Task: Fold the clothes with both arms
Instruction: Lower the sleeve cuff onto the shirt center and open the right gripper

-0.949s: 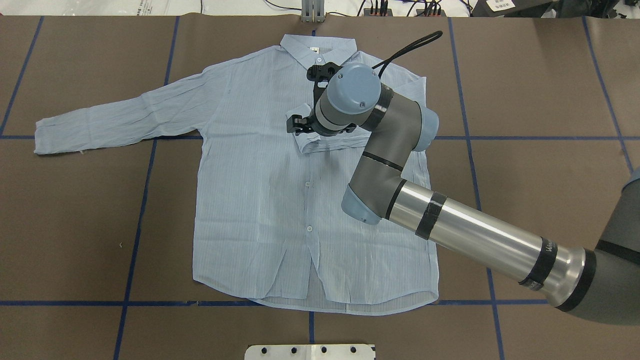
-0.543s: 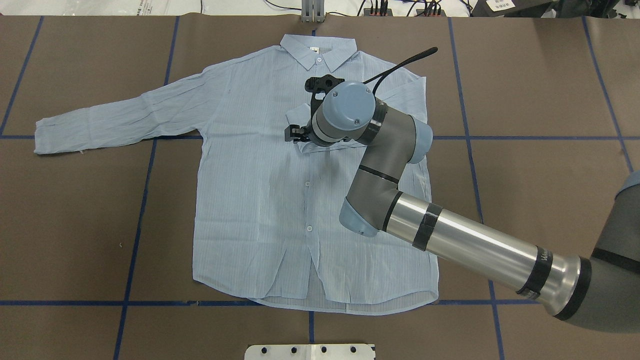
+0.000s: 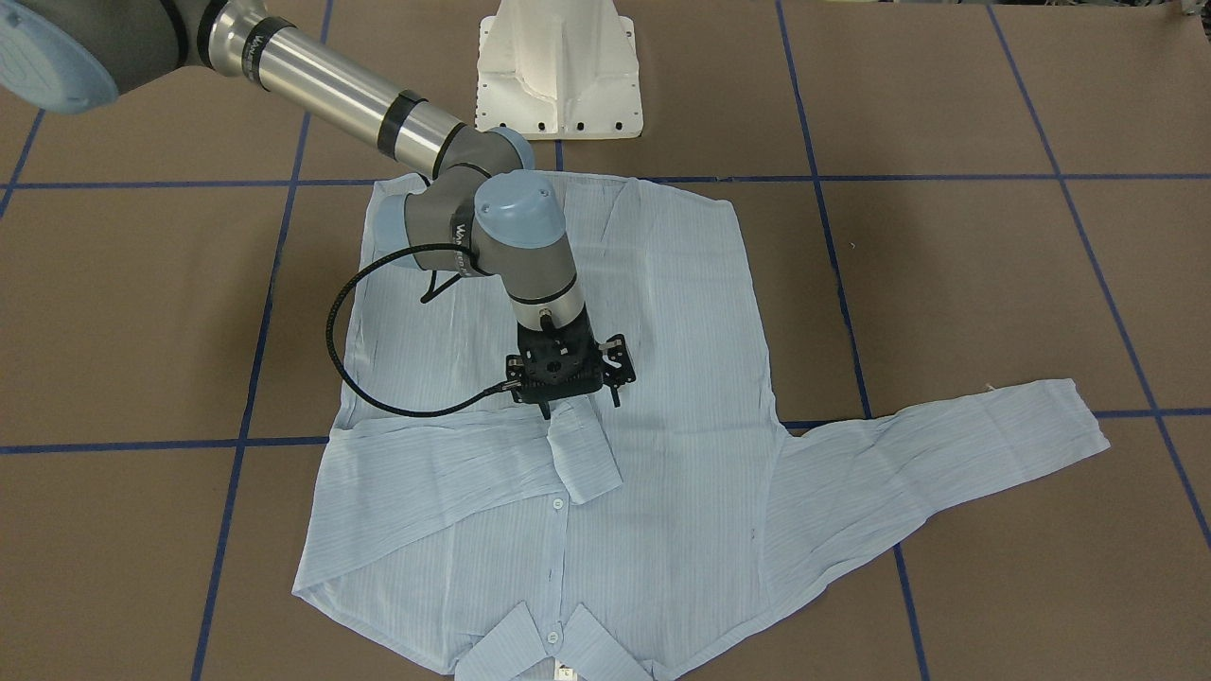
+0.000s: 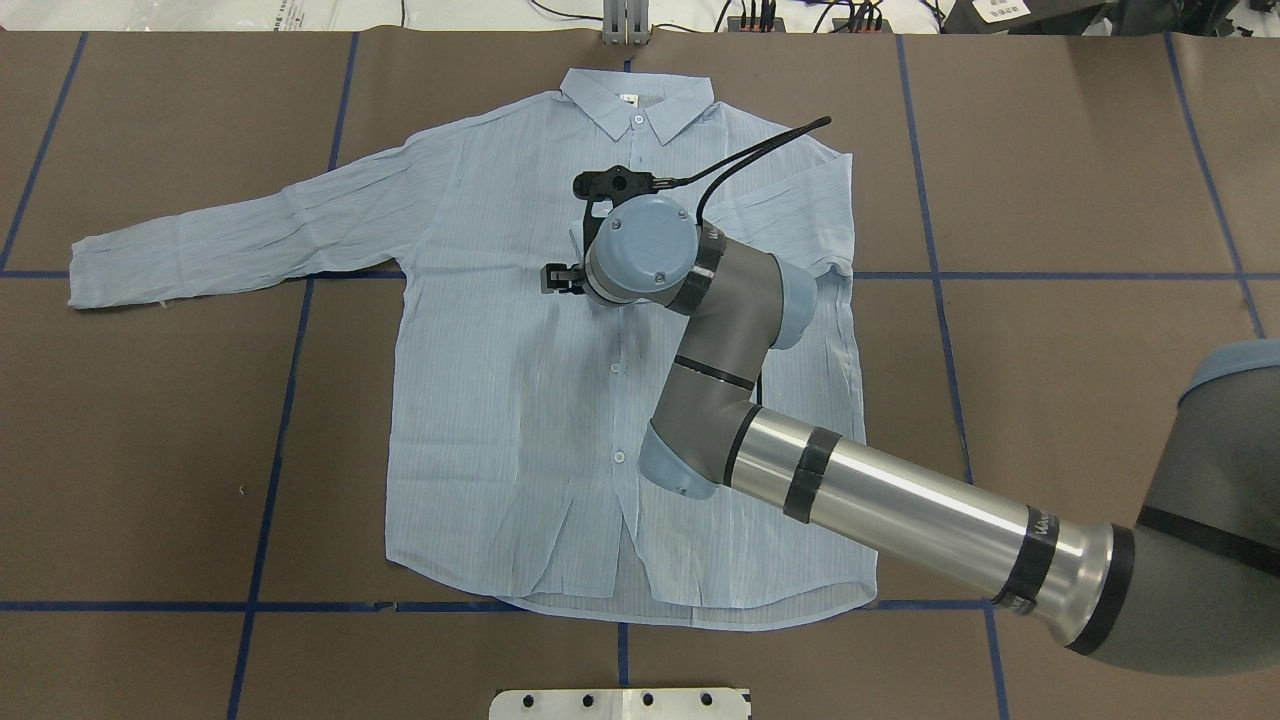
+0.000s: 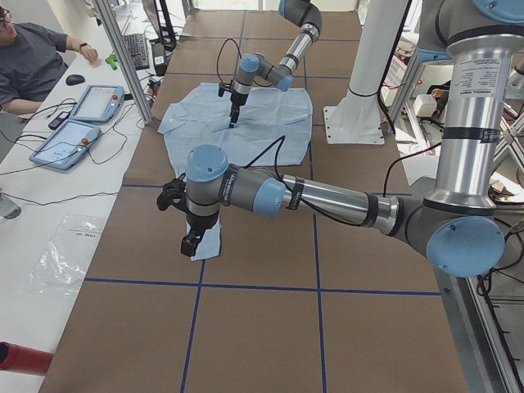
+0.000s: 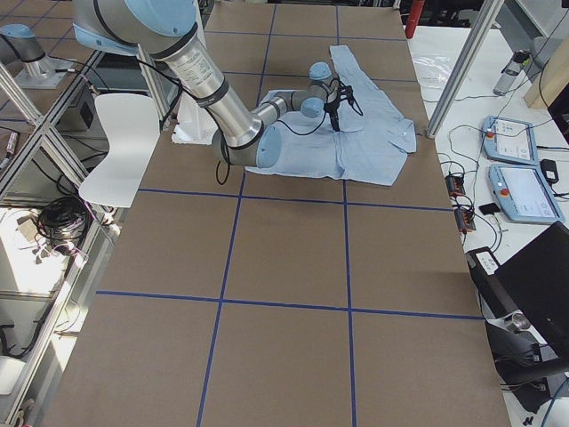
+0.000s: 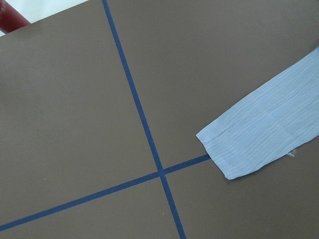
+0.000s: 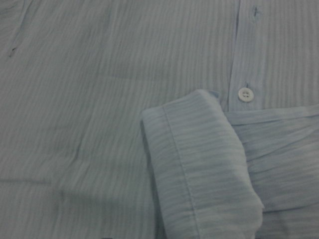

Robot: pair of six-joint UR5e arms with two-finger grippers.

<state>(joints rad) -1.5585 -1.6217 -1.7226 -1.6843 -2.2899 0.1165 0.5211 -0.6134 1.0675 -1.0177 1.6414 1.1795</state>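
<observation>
The light blue striped shirt (image 4: 520, 400) lies flat, front up, collar at the far side. Its right sleeve is folded across the chest (image 3: 445, 463), and the cuff (image 3: 585, 459) rests by the button placket; it also shows in the right wrist view (image 8: 199, 164). My right gripper (image 3: 581, 405) hangs just above the shirt beside that cuff, open and empty. The left sleeve (image 4: 230, 235) stretches out straight. My left gripper (image 5: 191, 242) hovers by the left sleeve's cuff (image 7: 259, 134). I cannot tell whether it is open or shut.
The white pedestal base (image 3: 558, 66) stands at the robot's edge of the table. Blue tape lines (image 4: 270, 450) cross the brown table cover. An operator (image 5: 33, 61) sits at a side bench with tablets (image 5: 82, 123). A red object (image 7: 12, 17) lies beyond the table corner.
My right wrist has moved left and slightly toward the robot in the overhead view and now covers the folded cuff. The shirt has not moved.
</observation>
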